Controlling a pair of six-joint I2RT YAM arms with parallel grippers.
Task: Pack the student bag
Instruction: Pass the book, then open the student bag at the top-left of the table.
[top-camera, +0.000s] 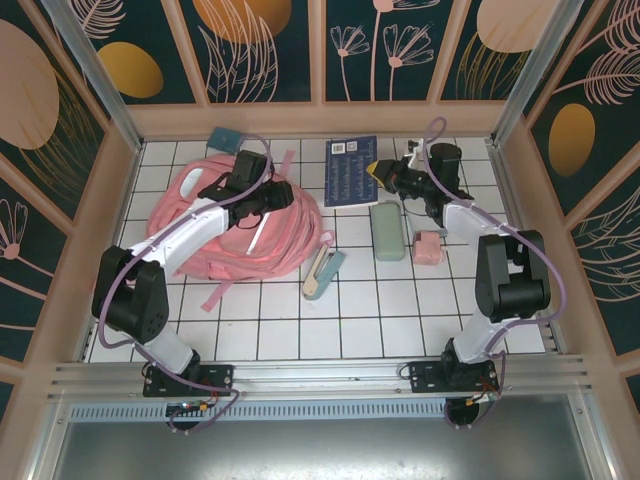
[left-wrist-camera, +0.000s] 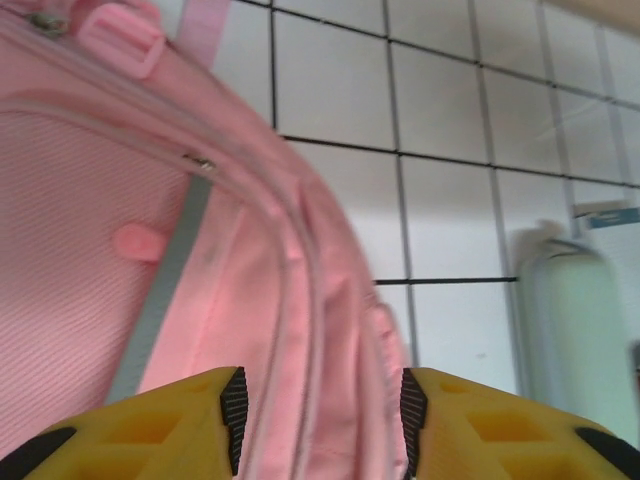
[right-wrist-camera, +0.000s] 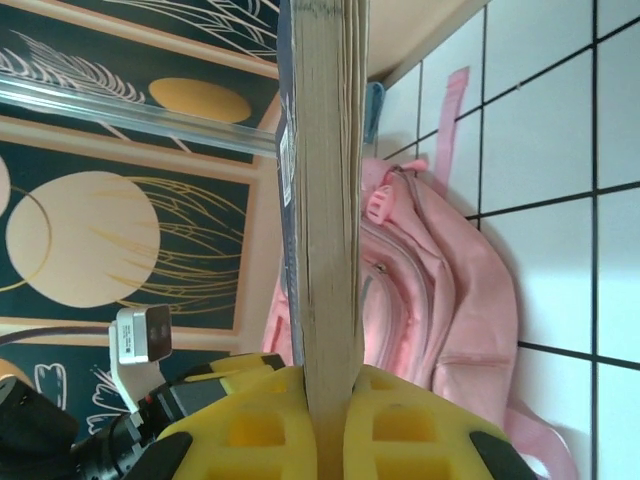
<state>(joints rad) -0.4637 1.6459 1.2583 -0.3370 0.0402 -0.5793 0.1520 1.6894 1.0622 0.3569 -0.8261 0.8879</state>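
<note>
Pink soft fabric throughout the student bag (top-camera: 290, 230): ribbed panels, zip seams, a grey reflective strip (left-wrist-camera: 160, 290), a pink zip pull (left-wrist-camera: 135, 242), pink straps trailing onto the tiles. Lies slumped on the left half of the white tiled worktop (top-camera: 300, 330), toward the back.

Left pincer (left-wrist-camera: 320, 420): over the bag's right side, yellow fingers apart, a ridge of bag fabric between them; contact not discernible.

Right pincer (right-wrist-camera: 330, 430): clamped on the page edge of a blue book (top-camera: 350, 170) at the back centre.

White print on the book's cover and a small label near its spine: too small to read.

Bounded by wooden walls at back and sides. Between bag and right arm: a pale green case (top-camera: 387, 230), a small pink block (top-camera: 428, 247), a teal-and-white stapler-like item (top-camera: 322, 272). Behind the bag, near the back wall: a teal object (top-camera: 225, 138). Bare tiles along the near rows.
</note>
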